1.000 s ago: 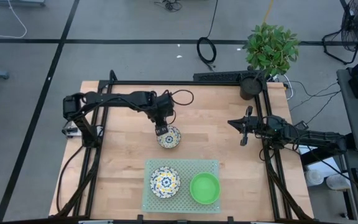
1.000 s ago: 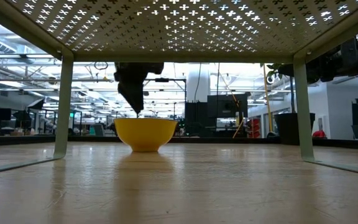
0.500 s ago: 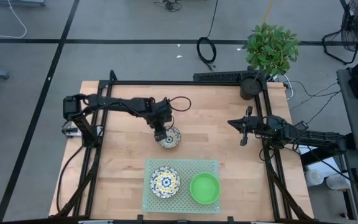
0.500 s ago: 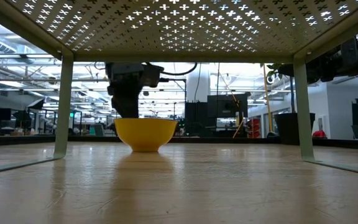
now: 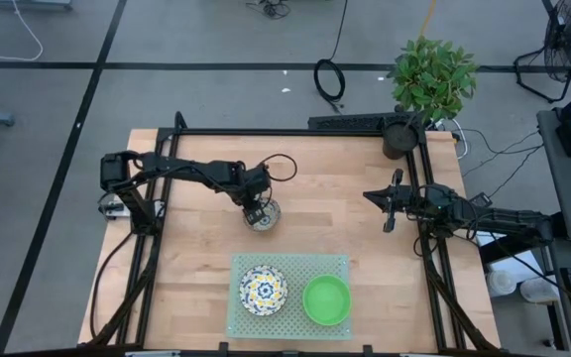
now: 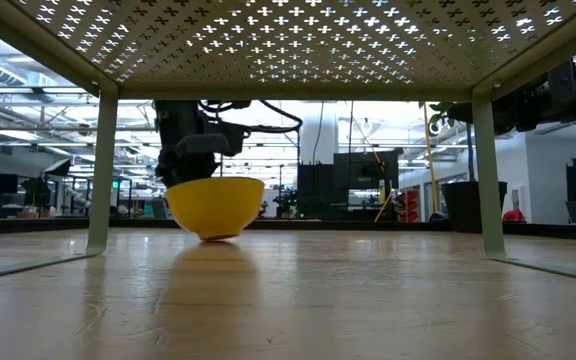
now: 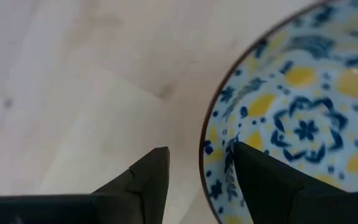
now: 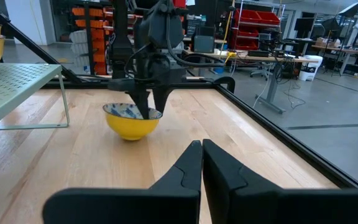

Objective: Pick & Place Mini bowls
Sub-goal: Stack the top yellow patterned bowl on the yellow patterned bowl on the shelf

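Note:
A mini bowl [image 5: 267,215], yellow outside with a blue-and-yellow floral inside [image 7: 297,106], sits on the wooden table near its middle, slightly tipped [image 6: 215,205]. My left gripper [image 5: 257,214] points down over its left rim, open, one finger inside the bowl and one outside [image 7: 197,152]. Another floral mini bowl [image 5: 263,289] and a green one [image 5: 326,299] rest on the pale-green perforated rack [image 5: 290,263]. My right gripper [image 5: 373,196] waits shut at the table's right side [image 8: 202,146]. My left gripper straddles the bowl's rim [image 7: 219,146] from above, pointing steeply down. The inner finger [image 7: 260,180] lies against the inside wall just below the rim, while the outer finger [image 7: 148,177] stands clear of the wall. The bowl stays on the table on its foot, tilted a little.
The rack stands on legs [image 6: 101,170] over the near part of the table. A dark pot with a green plant [image 5: 430,74] is at the far right corner. A black frame [image 5: 295,132] edges the table. Bare wood lies between the bowl and my right gripper.
My left gripper has come down onto the bowl's left rim and rolled about its own axis, its opening unchanged. The bowl has slid a little toward the table's left edge and tipped slightly from level.

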Robot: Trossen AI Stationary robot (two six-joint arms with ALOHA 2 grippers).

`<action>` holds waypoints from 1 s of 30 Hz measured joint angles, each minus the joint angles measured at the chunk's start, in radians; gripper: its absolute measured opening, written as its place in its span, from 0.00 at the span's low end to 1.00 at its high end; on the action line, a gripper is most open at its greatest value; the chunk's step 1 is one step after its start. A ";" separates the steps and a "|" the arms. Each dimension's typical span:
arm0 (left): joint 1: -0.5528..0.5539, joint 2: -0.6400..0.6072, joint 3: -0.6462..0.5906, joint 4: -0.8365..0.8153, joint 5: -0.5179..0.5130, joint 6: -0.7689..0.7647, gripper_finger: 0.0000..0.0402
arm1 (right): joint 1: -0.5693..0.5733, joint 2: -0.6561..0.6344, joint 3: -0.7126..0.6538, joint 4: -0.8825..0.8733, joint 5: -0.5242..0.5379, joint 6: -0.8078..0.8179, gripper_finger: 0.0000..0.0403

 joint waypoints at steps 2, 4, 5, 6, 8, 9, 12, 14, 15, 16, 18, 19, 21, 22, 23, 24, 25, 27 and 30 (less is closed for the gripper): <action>0.002 0.000 0.000 0.000 -0.015 -0.006 0.45 | 0.000 0.000 0.000 0.000 0.000 0.000 0.00; 0.004 0.000 0.000 0.001 -0.015 -0.006 0.45 | 0.000 0.000 0.000 0.000 0.000 0.000 0.00; 0.004 0.000 0.000 0.001 -0.015 -0.006 0.45 | 0.000 0.000 0.000 0.000 0.000 0.000 0.00; 0.004 0.000 0.000 0.001 -0.015 -0.005 0.45 | 0.000 0.000 0.000 0.000 0.000 0.000 0.00; 0.004 0.000 0.000 0.000 -0.015 -0.005 0.45 | 0.000 0.000 0.000 0.000 0.000 0.000 0.00; 0.004 -0.001 0.000 0.000 -0.015 -0.003 0.45 | 0.000 0.000 0.000 0.000 0.000 0.000 0.00; 0.004 -0.024 -0.001 -0.008 -0.009 0.019 0.45 | 0.000 0.000 0.000 0.000 0.000 0.000 0.00; 0.004 -0.044 -0.001 -0.008 -0.003 0.031 0.45 | 0.000 0.000 0.000 0.000 0.000 0.000 0.00; 0.004 -0.058 -0.001 -0.009 0.000 0.035 0.45 | 0.000 0.000 0.000 0.000 0.000 0.000 0.00; 0.004 -0.073 -0.001 -0.007 0.000 0.043 0.45 | 0.000 0.000 0.000 0.000 0.000 0.000 0.00; 0.004 -0.099 -0.001 0.006 0.024 0.054 0.45 | 0.000 0.000 0.000 0.000 0.000 0.000 0.00; 0.004 -0.112 -0.001 0.005 0.039 0.062 0.45 | 0.000 0.000 0.000 0.000 0.000 0.000 0.00; 0.004 -0.134 -0.001 0.000 0.046 0.080 0.45 | 0.000 0.000 0.000 0.000 0.000 0.000 0.00; 0.004 -0.143 -0.001 0.004 0.046 0.091 0.45 | 0.000 0.000 0.000 0.000 0.000 0.000 0.00; 0.004 -0.149 -0.001 0.004 0.047 0.096 0.45 | 0.000 0.000 0.000 0.000 0.000 0.000 0.00; 0.004 -0.155 -0.001 0.002 0.047 0.103 0.45 | 0.000 0.000 0.000 0.000 0.000 0.000 0.00; 0.004 -0.163 -0.001 -0.002 0.047 0.109 0.45 | 0.000 0.000 0.000 0.000 0.000 0.000 0.00; 0.004 -0.179 -0.001 0.013 0.047 0.114 0.45 | 0.000 0.000 0.000 0.000 0.000 0.000 0.00; 0.001 -0.196 -0.017 0.032 0.051 0.129 0.45 | 0.000 0.000 0.000 0.000 0.000 0.000 0.00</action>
